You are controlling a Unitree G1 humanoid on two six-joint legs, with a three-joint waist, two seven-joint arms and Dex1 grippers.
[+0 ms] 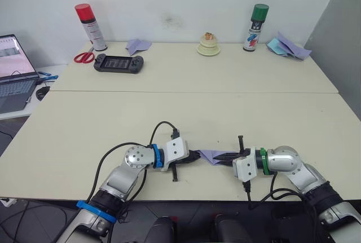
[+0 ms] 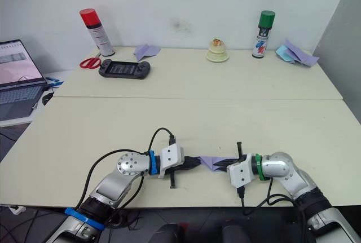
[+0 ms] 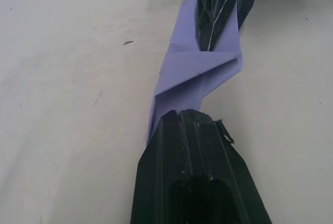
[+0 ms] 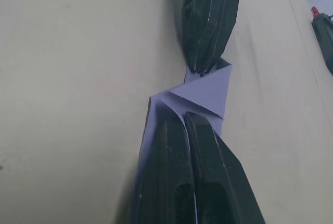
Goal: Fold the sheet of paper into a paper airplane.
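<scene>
The sheet of paper [image 1: 211, 156] is lavender and folded into a narrow layered shape with triangular flaps [image 3: 192, 73]. It lies close to the table's front edge, between my two grippers. My left gripper [image 1: 197, 155] is shut on its left end, fingers [image 3: 192, 146] closed over the paper. My right gripper [image 1: 223, 157] is shut on its right end, its fingers [image 4: 171, 151] pressed side by side on the paper [image 4: 208, 91]. The two grippers' tips nearly meet across the fold.
At the back stand a red spray can [image 1: 90, 26], scissors [image 1: 84, 57], a black game console [image 1: 118, 62], a small lavender dart [image 1: 138, 45], a cream round object [image 1: 208, 44], a green spray can [image 1: 258, 27] and loose papers [image 1: 287, 47]. A laptop [image 1: 14, 74] sits far left.
</scene>
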